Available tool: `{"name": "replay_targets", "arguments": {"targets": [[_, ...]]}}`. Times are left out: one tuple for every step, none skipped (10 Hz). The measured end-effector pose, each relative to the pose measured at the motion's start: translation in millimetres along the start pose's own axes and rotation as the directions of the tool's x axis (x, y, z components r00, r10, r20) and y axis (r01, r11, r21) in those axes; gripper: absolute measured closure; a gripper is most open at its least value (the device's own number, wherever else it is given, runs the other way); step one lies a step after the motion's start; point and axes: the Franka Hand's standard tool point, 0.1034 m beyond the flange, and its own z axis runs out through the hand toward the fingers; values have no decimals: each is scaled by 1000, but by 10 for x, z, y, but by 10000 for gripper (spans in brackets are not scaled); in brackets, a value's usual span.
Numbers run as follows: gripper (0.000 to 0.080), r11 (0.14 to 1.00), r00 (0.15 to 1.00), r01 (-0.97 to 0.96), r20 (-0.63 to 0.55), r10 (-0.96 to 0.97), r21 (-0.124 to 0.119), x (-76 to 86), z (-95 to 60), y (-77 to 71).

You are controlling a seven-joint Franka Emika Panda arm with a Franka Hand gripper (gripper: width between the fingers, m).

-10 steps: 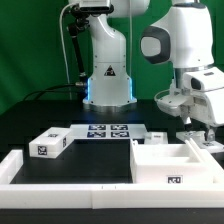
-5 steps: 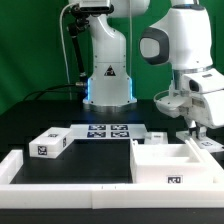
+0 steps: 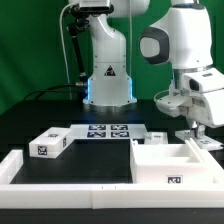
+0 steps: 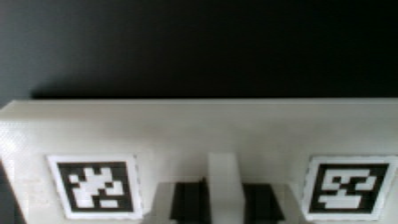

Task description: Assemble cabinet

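**Gripping the piece beyond the cabinet box, only the jaws shifted**

Only the jaws have moved over the last second: arm, parts and board sit where they did in both earlier frames. The gripper (image 3: 197, 131) hangs at the exterior view's right, low beyond the far rim of the cabinet box (image 3: 150, 170), which rests open side up on the black table (image 3: 100, 160) inside the white border rail (image 3: 60, 192).

The smaller block (image 3: 48, 145) lies well apart, toward the exterior view's left, with the marker board (image 3: 105, 130) between the two. From the wrist view I get a tagged white face (image 4: 196, 130) very close, carrying two square tags (image 4: 93, 186). I judge it to be the small separate piece beyond the box and the hand to be closed on it.

The jaws are nearly closed, as I can tell from the wrist view. The fingertips are too small in the exterior view but can be made out in this one.
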Motion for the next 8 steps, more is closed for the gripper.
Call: {"name": "replay_targets", "arguments": {"targets": [[730, 1000, 1000, -8, 3, 8, -3, -27, -23, 1], [730, 998, 998, -64, 14, 64, -15, -145, -116, -16], [730, 993, 993, -117, 26, 117, -28, -226, -216, -30], [729, 989, 989, -144, 36, 146, -40, -255, -301, -15], [729, 986, 986, -157, 46, 159, -52, -299, -382, 2], [729, 985, 984, -165, 59, 169, -58, -373, -447, 19], [729, 981, 980, -179, 71, 184, -71, -473, -532, 53], [729, 980, 979, -186, 73, 191, -75, -508, -548, 64]]}}
